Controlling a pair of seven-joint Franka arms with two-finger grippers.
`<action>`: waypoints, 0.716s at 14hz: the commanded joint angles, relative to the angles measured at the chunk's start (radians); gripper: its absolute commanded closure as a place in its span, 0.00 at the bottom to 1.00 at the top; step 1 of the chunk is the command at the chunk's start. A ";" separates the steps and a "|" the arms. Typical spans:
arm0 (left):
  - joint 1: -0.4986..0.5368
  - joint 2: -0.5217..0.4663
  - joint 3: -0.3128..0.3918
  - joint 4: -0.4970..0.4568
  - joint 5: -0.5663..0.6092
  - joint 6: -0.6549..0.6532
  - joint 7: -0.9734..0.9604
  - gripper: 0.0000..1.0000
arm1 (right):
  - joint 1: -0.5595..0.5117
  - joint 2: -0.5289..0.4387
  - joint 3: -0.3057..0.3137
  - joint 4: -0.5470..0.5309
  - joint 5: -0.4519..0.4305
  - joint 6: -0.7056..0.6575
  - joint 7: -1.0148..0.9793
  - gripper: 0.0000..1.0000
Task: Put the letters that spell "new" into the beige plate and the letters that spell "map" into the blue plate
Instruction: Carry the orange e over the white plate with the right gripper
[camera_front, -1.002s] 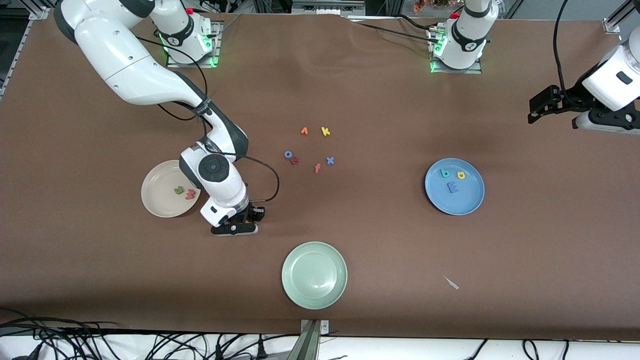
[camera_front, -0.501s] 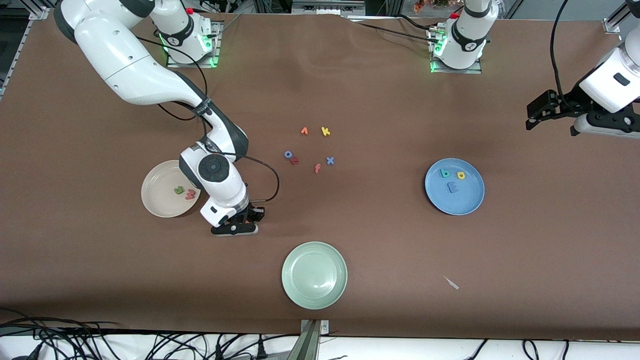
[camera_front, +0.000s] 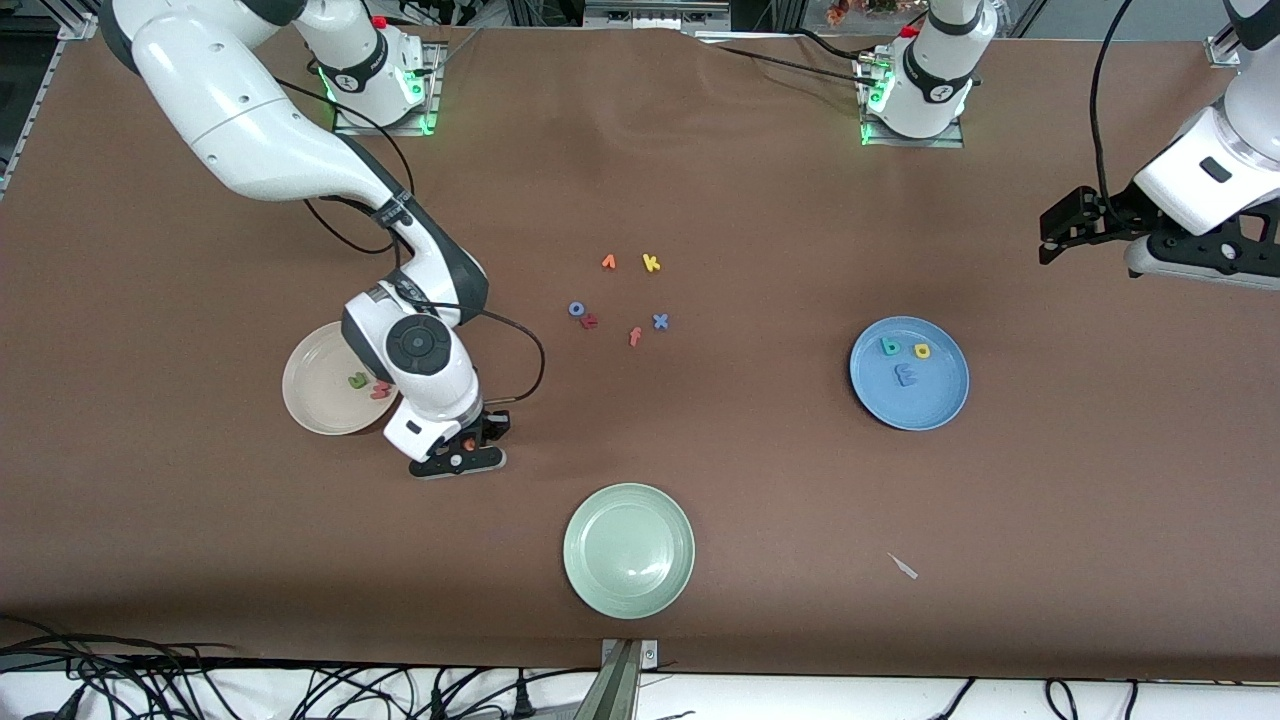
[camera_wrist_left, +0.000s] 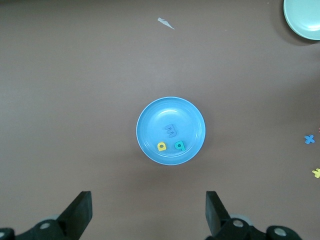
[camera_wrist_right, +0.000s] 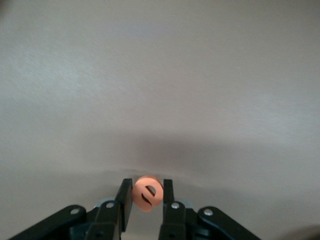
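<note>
Pinching the round orange foam "e" (camera_wrist_right: 147, 193) between its fingers, the right gripper (camera_front: 462, 447) hangs over bare brown cloth just beside the cream-beige round plate (camera_front: 312, 400), toward the left arm's end of it. That plate holds the olive-green "n" (camera_front: 357, 380) and salmon-red "w" (camera_front: 380, 389); periwinkle "m" (camera_front: 905, 375), teal "p" (camera_front: 889, 346) and yellow "a" (camera_front: 922, 351) lie in the mid-blue round plate (camera_front: 940, 405).

Risk, imo: the grip is on the e's edges only, so a quick swing could twist it out short of the rim; a release too high and it may bounce off the plate.

Left gripper (camera_wrist_left: 150, 215), spread wide and empty, waits above, w/ the blue plate well below it. Only the right wrist view shows the "e" clamped; the front view shows just an orange speck.
</note>
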 joint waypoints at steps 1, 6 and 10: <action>0.002 -0.002 -0.004 0.000 0.022 -0.001 0.017 0.00 | -0.065 -0.076 0.013 -0.006 0.113 -0.092 -0.204 0.79; 0.005 -0.007 -0.004 0.000 0.015 -0.024 0.009 0.00 | -0.116 -0.231 0.009 -0.032 0.252 -0.270 -0.393 0.79; 0.002 -0.004 -0.004 0.003 0.015 -0.023 0.008 0.00 | -0.146 -0.380 0.007 -0.119 0.318 -0.328 -0.468 0.79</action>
